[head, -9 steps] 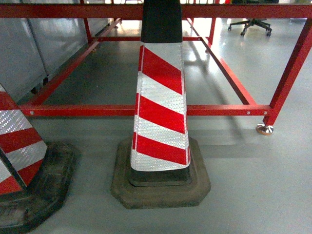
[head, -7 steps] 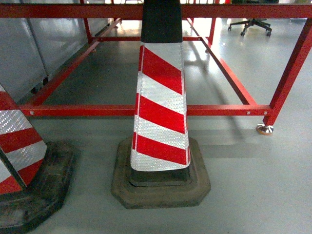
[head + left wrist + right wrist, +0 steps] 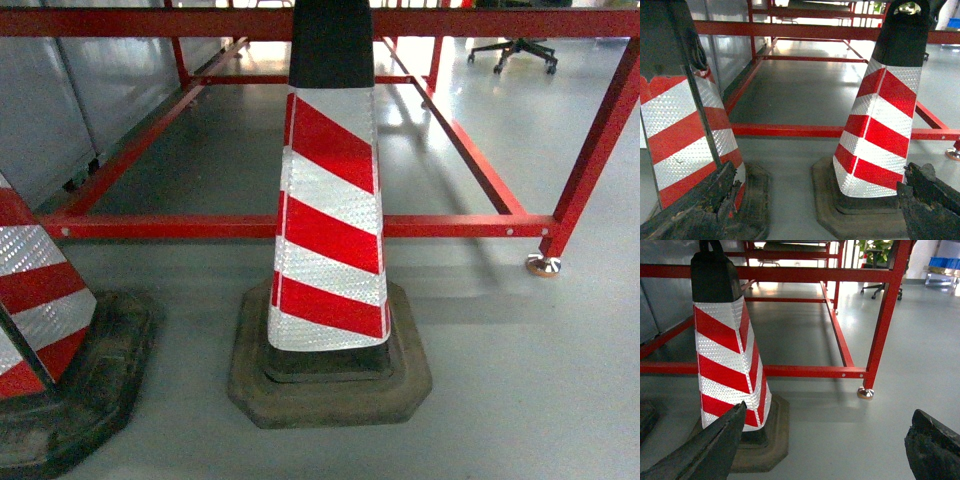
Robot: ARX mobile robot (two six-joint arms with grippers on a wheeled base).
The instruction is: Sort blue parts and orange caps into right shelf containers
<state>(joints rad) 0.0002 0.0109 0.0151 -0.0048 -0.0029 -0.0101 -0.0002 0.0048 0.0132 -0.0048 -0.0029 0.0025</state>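
No blue parts, orange caps or right shelf show in any view. My left gripper [image 3: 820,175] is open, its worn black fingers [image 3: 715,195] spread wide above the grey floor between two traffic cones, with nothing between them. My right gripper [image 3: 830,410] is also open and empty over bare floor, its left finger [image 3: 715,440] in front of a cone's base. Neither gripper appears in the head view. Small blue boxes [image 3: 944,262] stand far off at the back right, too small to tell whether they are the shelf containers.
A red-and-white striped traffic cone [image 3: 330,210] on a black rubber base stands straight ahead, and a second cone [image 3: 40,300] stands at the left. Behind them runs a red tube frame [image 3: 300,226] with a foot [image 3: 543,265]. An office chair [image 3: 512,50] stands far back.
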